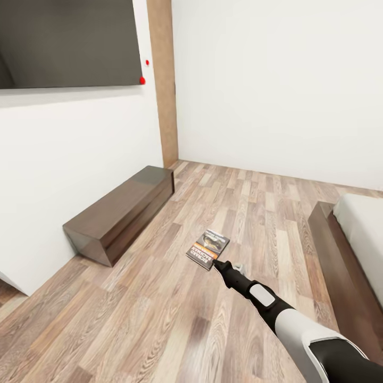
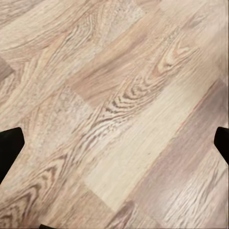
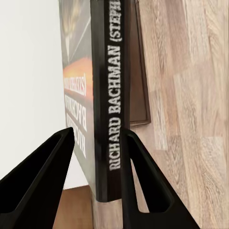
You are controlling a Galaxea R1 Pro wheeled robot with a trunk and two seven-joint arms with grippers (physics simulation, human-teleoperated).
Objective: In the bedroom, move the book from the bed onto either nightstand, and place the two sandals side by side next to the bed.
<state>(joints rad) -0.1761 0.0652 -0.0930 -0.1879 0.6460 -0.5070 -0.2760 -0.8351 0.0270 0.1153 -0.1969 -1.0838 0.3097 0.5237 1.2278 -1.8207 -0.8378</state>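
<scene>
The book [image 1: 207, 249], dark grey with an orange band, hangs above the wood-plank floor with my right gripper [image 1: 216, 262] shut on its near edge. The right wrist view shows the book's spine [image 3: 112, 95] with white lettering held between the two black fingers [image 3: 143, 191] of that gripper [image 3: 98, 131]. My left gripper [image 2: 114, 143] is open, its fingertips [image 2: 9, 148] at the picture's edges over bare floor planks. The bed [image 1: 340, 260], dark wood with a light-grey mattress, lies at the right. The nightstand and the two sandals are out of view.
A long low dark cabinet [image 1: 122, 210] stands against the white wall at the left, under a dark wall screen [image 1: 69, 42]. A light wooden post [image 1: 165, 80] marks the corner. Wood floor [image 1: 159, 319] spreads between cabinet and bed.
</scene>
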